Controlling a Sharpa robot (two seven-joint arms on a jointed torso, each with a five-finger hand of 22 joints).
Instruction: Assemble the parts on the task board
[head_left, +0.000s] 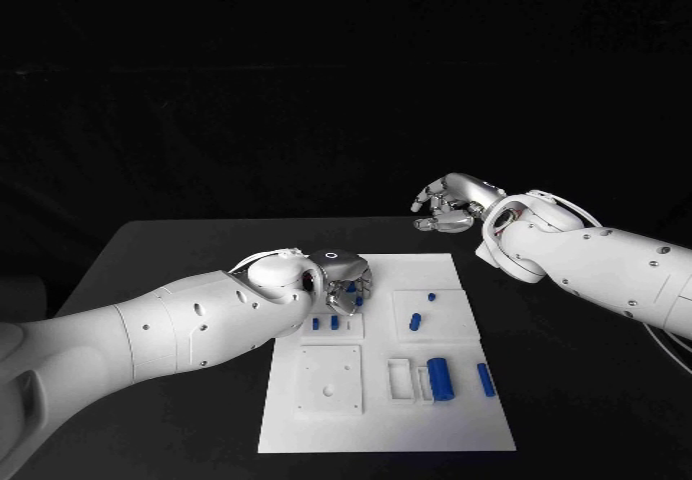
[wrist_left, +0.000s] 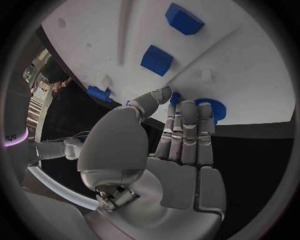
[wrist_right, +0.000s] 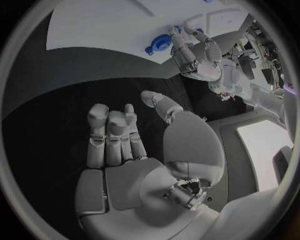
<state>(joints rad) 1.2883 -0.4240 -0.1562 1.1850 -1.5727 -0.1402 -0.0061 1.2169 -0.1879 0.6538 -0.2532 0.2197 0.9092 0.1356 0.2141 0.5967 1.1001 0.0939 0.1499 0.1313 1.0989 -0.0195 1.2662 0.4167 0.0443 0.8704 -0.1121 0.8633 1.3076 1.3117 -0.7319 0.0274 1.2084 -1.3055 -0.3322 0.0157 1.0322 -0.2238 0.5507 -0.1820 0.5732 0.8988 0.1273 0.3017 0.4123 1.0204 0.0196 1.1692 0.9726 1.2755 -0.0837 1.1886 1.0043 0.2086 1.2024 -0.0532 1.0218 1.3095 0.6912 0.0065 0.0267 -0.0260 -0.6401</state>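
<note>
The white task board lies in the middle of the black table. My left hand hovers low over its far left corner; thumb and fingertips are part open by a round ribbed blue part, also seen as the blue round part under the left hand. Two small blue blocks stand just beside that hand, the same blocks in the left wrist view. My right hand is raised beyond the board's far right corner, its fingers half curled with nothing in them.
More blue parts lie on the board: a peg, a short pin, a thick cylinder and a slim one. A white square plate and a white frame sit on its near half.
</note>
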